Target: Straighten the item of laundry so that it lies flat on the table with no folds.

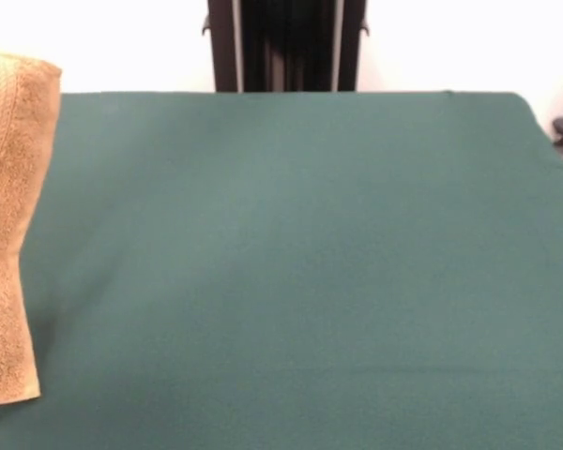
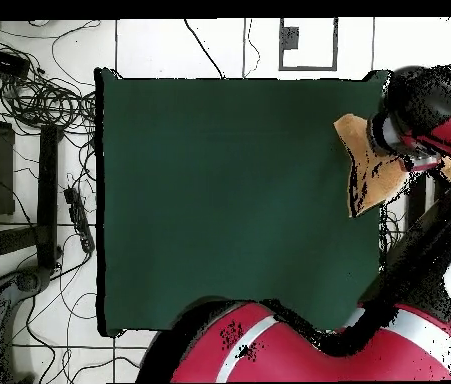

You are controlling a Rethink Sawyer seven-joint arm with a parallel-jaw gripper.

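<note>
The orange-tan towel point(image 1: 7, 234) hangs upright in a long narrow drape at the left edge of the front view, above the left side of the green table point(image 1: 300, 262). Its lower end reaches down near the table's front left. In the overhead view the towel point(image 2: 367, 170) shows at the right edge of the table point(image 2: 229, 190), under the end of the arm. My gripper point(image 2: 409, 140) is above the towel there and holds it up by its top part. The fingers themselves are hidden by the wrist. The front view does not show the gripper.
The red arm point(image 2: 299, 350) curves round the table's bottom right in the overhead view. The black pedestal point(image 1: 286, 45) stands at the far side. Cables and stands point(image 2: 39, 150) lie on the floor to the left of the table.
</note>
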